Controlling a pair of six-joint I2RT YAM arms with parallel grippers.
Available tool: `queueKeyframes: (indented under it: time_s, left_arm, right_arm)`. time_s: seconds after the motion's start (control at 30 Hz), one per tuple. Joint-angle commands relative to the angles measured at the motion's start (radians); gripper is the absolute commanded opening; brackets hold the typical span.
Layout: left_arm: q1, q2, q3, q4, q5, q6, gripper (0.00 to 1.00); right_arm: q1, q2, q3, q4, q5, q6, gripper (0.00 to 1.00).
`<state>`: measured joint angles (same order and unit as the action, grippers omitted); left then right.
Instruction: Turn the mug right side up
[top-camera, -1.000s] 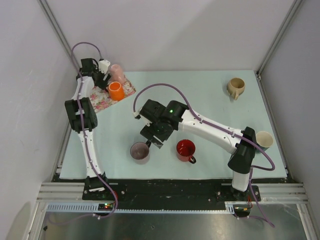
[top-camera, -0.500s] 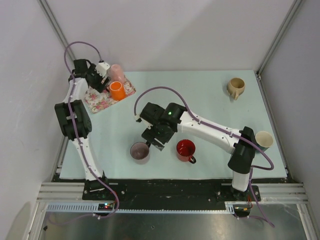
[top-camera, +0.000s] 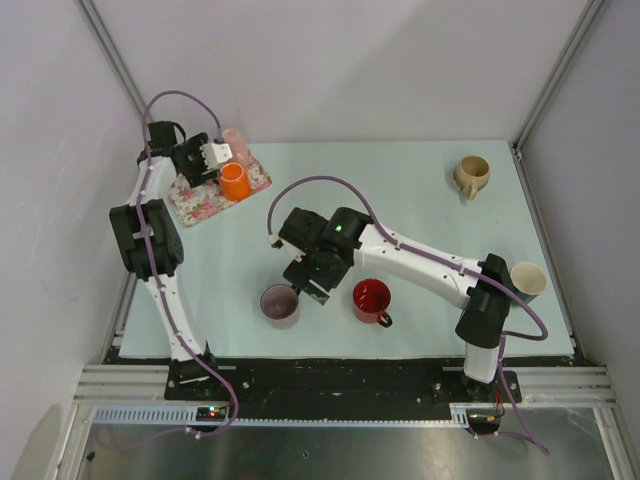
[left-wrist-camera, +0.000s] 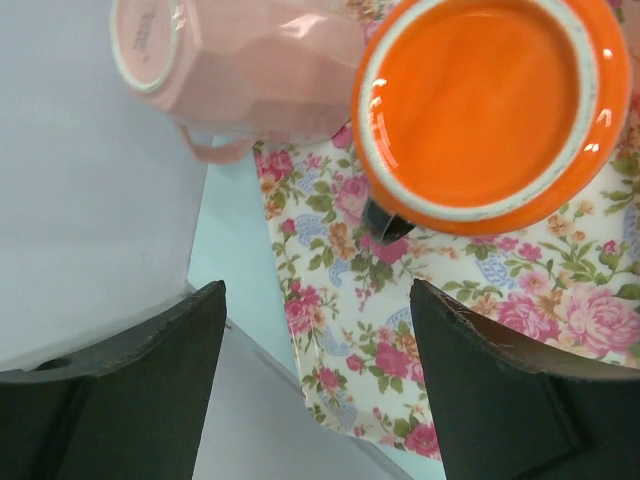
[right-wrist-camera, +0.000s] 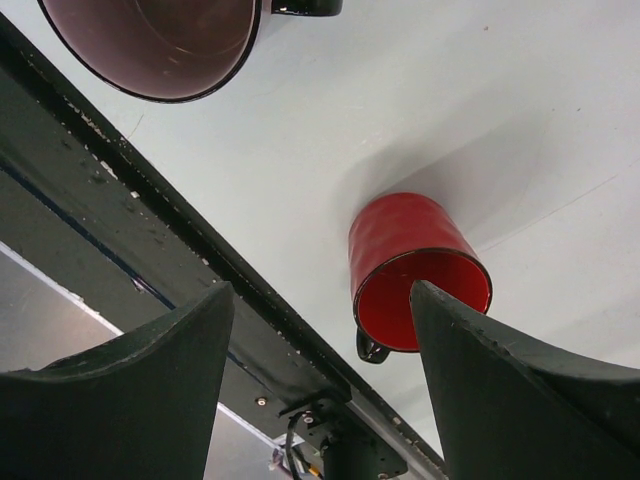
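Observation:
A pink mug (left-wrist-camera: 260, 70) rests at the back edge of a floral mat (left-wrist-camera: 480, 280). Its stamped base faces the left wrist camera and its mouth is hidden. In the top view the pink mug (top-camera: 236, 141) is at the back left, just beyond my left gripper (top-camera: 222, 155). My left gripper (left-wrist-camera: 315, 300) is open above the mat, short of the pink mug, with nothing between its fingers. An orange mug (left-wrist-camera: 490, 105) stands mouth down beside it. My right gripper (top-camera: 312, 288) is open over the table.
A mauve mug (top-camera: 281, 304) and a red mug (top-camera: 371, 300) stand upright near the front, either side of the right gripper. A beige mug (top-camera: 471, 175) is at the back right, a cream mug (top-camera: 529, 279) behind the right arm. Walls close in behind and to the left.
My left gripper has swung right and come in beside the pink mug, its jaws narrowing slightly. The right gripper has drifted a little toward the front.

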<state>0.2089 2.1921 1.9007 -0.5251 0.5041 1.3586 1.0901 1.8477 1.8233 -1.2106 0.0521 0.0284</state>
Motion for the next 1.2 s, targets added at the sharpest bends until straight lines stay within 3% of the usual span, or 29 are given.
queueKeyframes:
  time_s: [0.0, 0.3, 0.63, 0.8, 0.93, 1.17]
  left_arm:
    - [-0.034, 0.041, 0.040, -0.053, 0.025, 0.194, 0.78]
    - [-0.061, 0.080, 0.062, -0.119, 0.002, 0.280, 0.71]
    - [-0.077, 0.023, -0.038, -0.216, -0.048, 0.332, 0.37]
    - [-0.073, -0.017, -0.073, -0.230, -0.032, 0.237, 0.43]
    - [-0.065, -0.017, -0.043, -0.235, -0.011, 0.103, 0.57]
    - [-0.067, 0.144, 0.250, -0.235, -0.036, -0.338, 0.50]
  right_arm:
    - [0.003, 0.017, 0.055, -0.041, -0.010, 0.014, 0.76]
    - [-0.009, 0.035, 0.075, -0.070, -0.011, 0.006, 0.76]
    - [-0.012, 0.040, 0.066, -0.084, -0.003, 0.007, 0.75]
    - [-0.010, 0.051, 0.073, -0.088, -0.002, 0.003, 0.75]
    - [-0.009, 0.050, 0.066, -0.088, -0.001, 0.002, 0.75]
    - [-0.007, 0.053, 0.062, -0.088, -0.004, -0.001, 0.75]
